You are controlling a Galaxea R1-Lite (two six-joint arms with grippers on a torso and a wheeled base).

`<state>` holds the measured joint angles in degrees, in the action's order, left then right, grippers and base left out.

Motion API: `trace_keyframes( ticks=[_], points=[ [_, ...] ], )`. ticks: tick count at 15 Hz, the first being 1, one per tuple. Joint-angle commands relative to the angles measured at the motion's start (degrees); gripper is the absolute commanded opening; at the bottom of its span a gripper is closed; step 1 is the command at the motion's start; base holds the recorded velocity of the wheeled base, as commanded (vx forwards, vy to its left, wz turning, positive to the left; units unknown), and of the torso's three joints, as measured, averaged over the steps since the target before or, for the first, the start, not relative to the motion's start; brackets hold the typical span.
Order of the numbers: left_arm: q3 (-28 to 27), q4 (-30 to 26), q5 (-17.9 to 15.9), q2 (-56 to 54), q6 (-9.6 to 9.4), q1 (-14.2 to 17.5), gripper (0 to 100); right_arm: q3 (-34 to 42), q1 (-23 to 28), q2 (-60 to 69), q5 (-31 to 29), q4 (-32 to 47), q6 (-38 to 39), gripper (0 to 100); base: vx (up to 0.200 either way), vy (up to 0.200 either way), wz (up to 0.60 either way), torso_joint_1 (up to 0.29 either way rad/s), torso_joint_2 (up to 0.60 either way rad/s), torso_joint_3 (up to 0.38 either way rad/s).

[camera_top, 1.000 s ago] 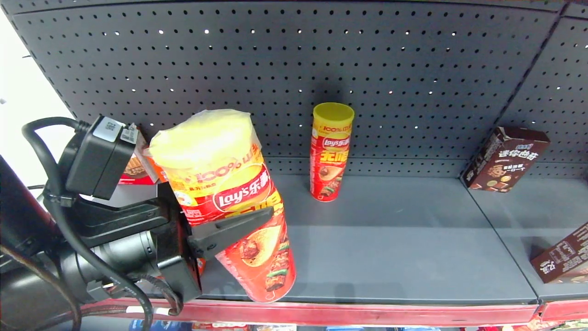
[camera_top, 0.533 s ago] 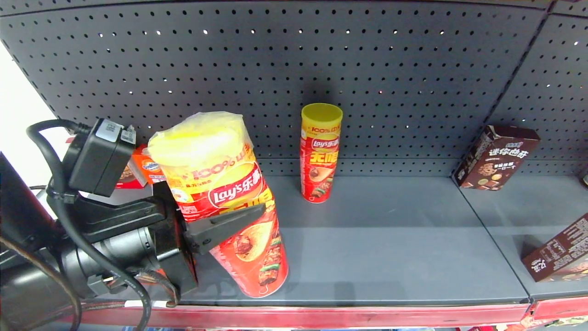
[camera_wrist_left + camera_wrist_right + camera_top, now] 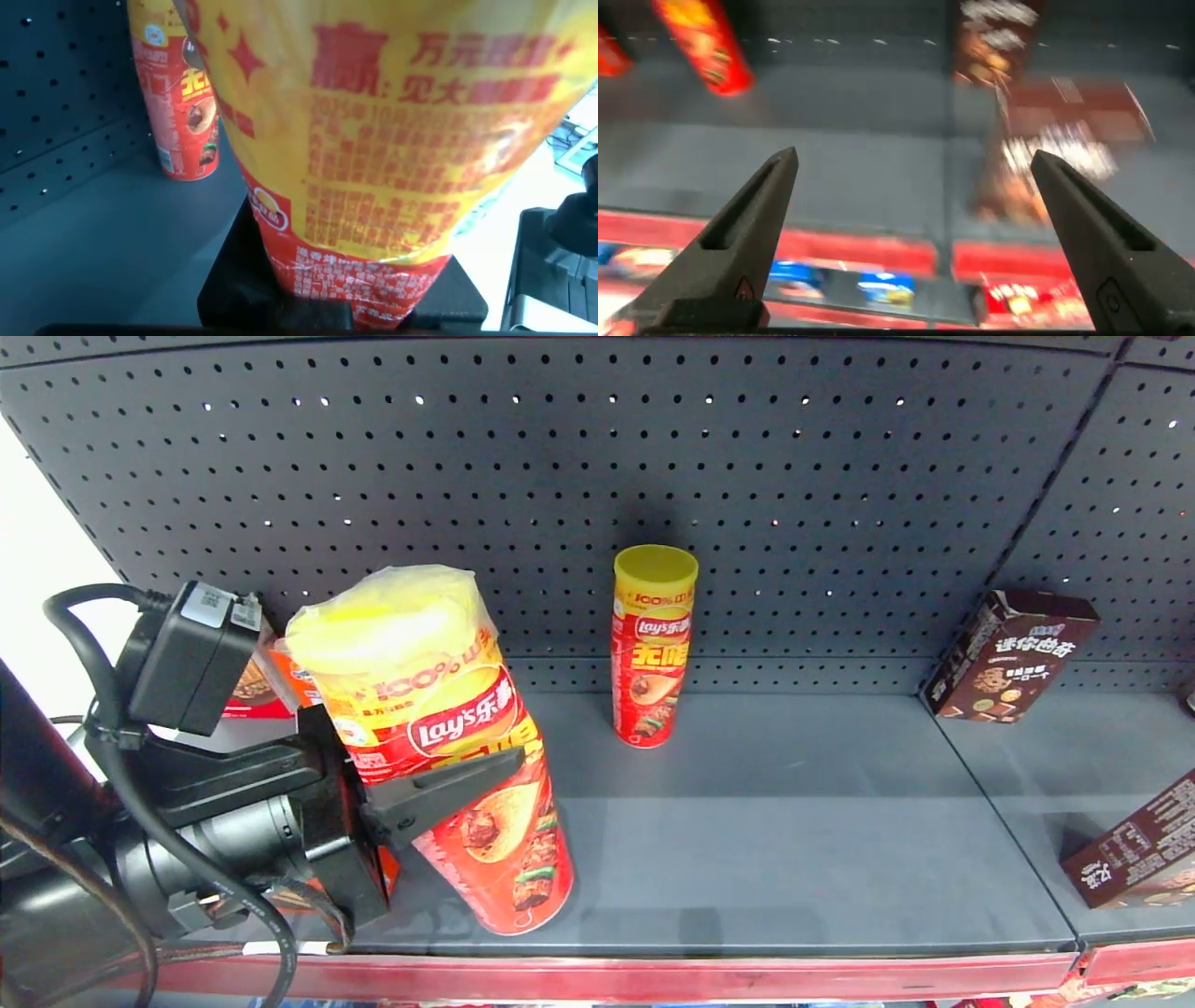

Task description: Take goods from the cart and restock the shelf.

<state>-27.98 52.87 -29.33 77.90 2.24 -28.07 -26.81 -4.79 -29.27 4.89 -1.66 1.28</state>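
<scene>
The left fingers point(image 3: 448, 791) are clamped across the middle of a tall red-and-yellow chips can point(image 3: 420, 709), one black finger lying over its front face and the other hidden behind it; in the left wrist view the can point(image 3: 374, 168) sits hard against the palm. The can leans, with its wrapped yellow lid toward the upper left of the head view and its base low at the front of the shelf point(image 3: 794, 821); whether the base touches the shelf I cannot tell. Over the last half second the can and the arm have slid a little toward the left of the frame. The second chips can point(image 3: 652, 649) has kept its place, so that shift is the arm's; the larger shift before it belongs to the camera. I judge that the placing is close but not finished: the can needs righting and setting down before release. The right fingers point(image 3: 738, 252) are spread wide with nothing between them. The shelf is a dark grey board with a red front strip point(image 3: 653, 975) and a perforated back panel point(image 3: 747, 476). The second can stands upright against that panel at centre, two brown biscuit boxes point(image 3: 1008, 658) point(image 3: 1134, 854) sit at the right, and an orange-red box point(image 3: 271, 677) lies behind the arm.
</scene>
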Motion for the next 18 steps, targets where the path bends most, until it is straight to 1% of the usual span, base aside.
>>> trace_keyframes(
  ticks=[1,2,3,4,6,7,8,9,11,12,13,14,17,18],
  points=[
    [-0.1,0.0,0.0,0.1,0.04,0.6,0,-9.1,-6.6,-16.3,1.2,-0.1,-0.5,100,0.0,0.0,0.0,0.0,0.0,0.0],
    [-0.2,0.0,0.0,0.1,0.04,0.6,0,-10.7,-8.0,-19.1,1.3,-0.5,-0.5,100,0.0,0.0,0.0,0.0,0.0,0.0],
    [-0.3,-0.2,0.0,0.0,-0.05,0.5,0,-13.4,-10.5,-24.3,1.5,-1.0,-0.5,100,0.0,0.0,0.0,0.0,0.0,0.0],
    [-0.4,-0.2,0.0,0.1,-0.05,0.4,0,-14.6,-12.1,-27.1,2.7,-1.1,-0.5,100,0.0,0.0,0.0,0.0,0.0,0.0],
    [-0.5,-0.1,0.0,0.1,-0.05,0.6,0,-15.9,-13.0,-31.6,5.4,-3.3,-0.7,100,0.0,0.0,0.0,0.0,0.0,0.0],
    [-0.2,-0.2,0.1,0.1,0.04,0.6,0,-16.2,-13.0,-35.9,9.7,-7.2,-2.2,100,0.0,0.0,0.0,0.0,0.0,0.0],
    [0.1,-0.3,0.1,0.0,0.13,0.7,0,-16.0,-12.4,-38.1,11.9,-10.0,-4.2,100,0.0,0.0,0.0,0.0,0.0,0.0],
    [0.6,-0.5,0.2,0.0,0.13,0.7,0,-16.0,-11.6,-43.1,16.3,-15.3,-6.7,100,0.0,0.0,0.0,0.0,0.0,0.0],
    [0.8,-0.4,0.2,0.1,0.22,0.8,0,-17.7,-11.6,-49.8,18.5,-22.7,-7.0,100,0.0,0.0,0.0,0.0,0.0,0.0],
    [0.8,-0.2,0.2,0.1,0.57,0.9,0,-18.7,-11.6,-52.8,19.3,-25.4,-7.0,100,0.0,0.0,0.0,0.0,0.0,0.0],
    [0.7,0.0,0.2,0.1,1.01,1.5,0,-19.9,-11.5,-54.9,21.5,-27.3,-7.0,100,0.0,0.0,0.0,0.0,0.0,0.0],
    [0.3,0.0,0.2,0.2,1.27,1.9,0,-22.8,-11.5,-58.4,27.4,-29.8,-7.3,100,0.0,0.0,0.0,0.0,0.0,0.0],
    [0.6,0.0,0.2,0.1,1.36,2.0,0,-30.8,-12.0,-64.6,38.0,-31.3,-12.9,100,0.0,0.0,0.0,0.0,0.0,0.0],
    [0.6,0.0,0.3,0.1,1.36,2.0,0,-33.0,-12.0,-66.6,40.6,-31.3,-14.9,100,0.0,0.0,0.0,0.0,0.0,0.0]
  ],
)
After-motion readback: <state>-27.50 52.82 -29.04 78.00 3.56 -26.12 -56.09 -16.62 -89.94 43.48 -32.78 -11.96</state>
